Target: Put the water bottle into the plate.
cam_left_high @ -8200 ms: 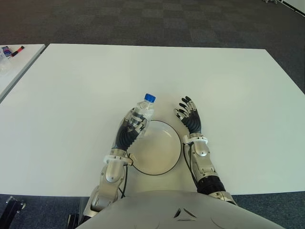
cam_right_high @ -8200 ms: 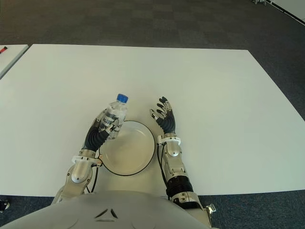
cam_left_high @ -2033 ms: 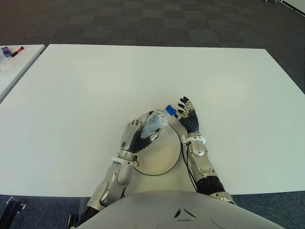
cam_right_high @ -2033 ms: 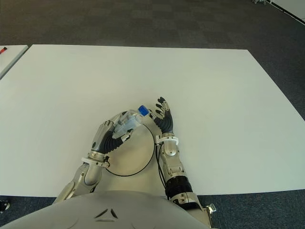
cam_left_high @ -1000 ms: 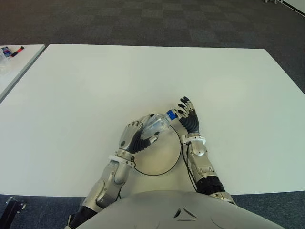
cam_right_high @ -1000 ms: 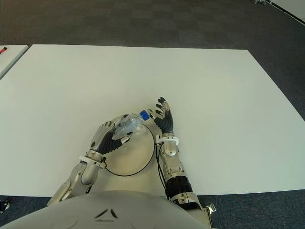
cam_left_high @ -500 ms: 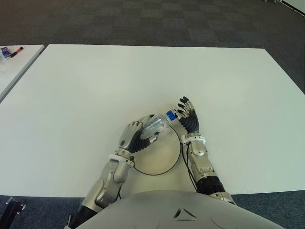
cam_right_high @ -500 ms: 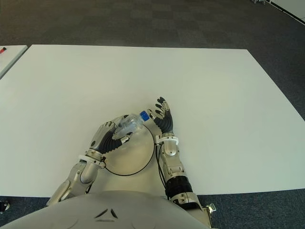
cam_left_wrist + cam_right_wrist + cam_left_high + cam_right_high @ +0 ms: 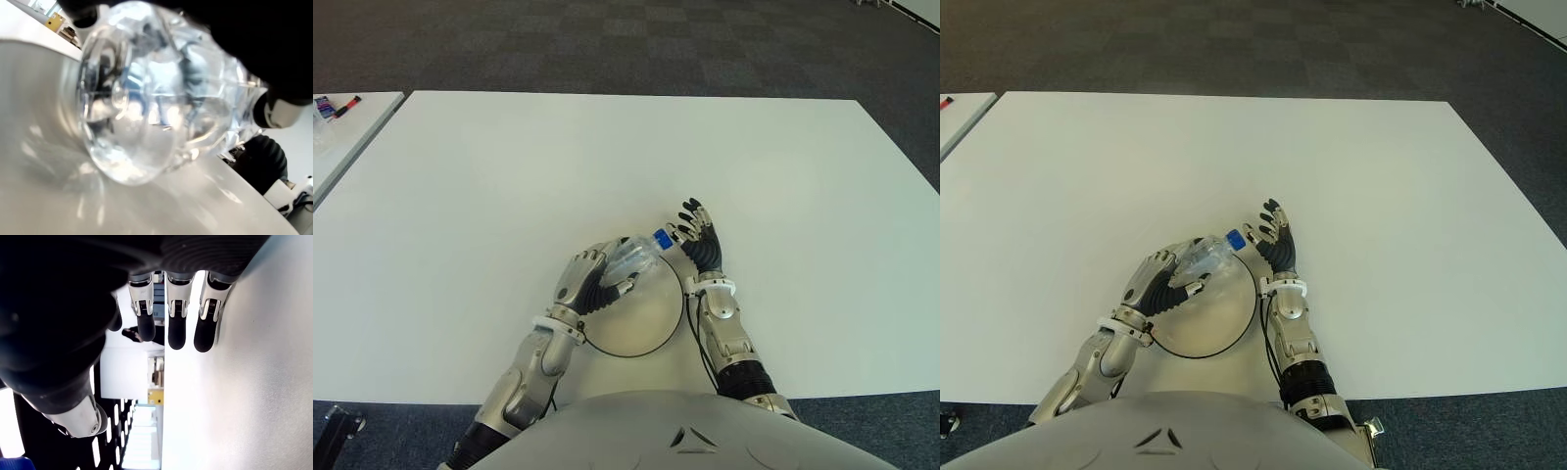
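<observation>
A clear water bottle [image 9: 633,256] with a blue cap [image 9: 661,238] lies tilted on its side over the far left part of the white, dark-rimmed plate [image 9: 641,328]. My left hand [image 9: 590,278] is opening around the bottle's body, at the plate's left rim. In the left wrist view the bottle's base [image 9: 142,122] fills the picture, close above the plate's white surface [image 9: 58,205]. My right hand [image 9: 698,241] shows just beyond the plate's right rim with fingers spread, its fingertips [image 9: 175,335] straight and holding nothing. The cap points toward that hand.
The white table [image 9: 607,147] stretches wide beyond and to both sides of the plate. A second white table [image 9: 342,127] with markers on it stands at the far left. Dark carpet lies behind.
Over the last second the left hand and bottle have sunk slightly lower toward the plate, the forearm drawing back a little. The right hand has not moved.
</observation>
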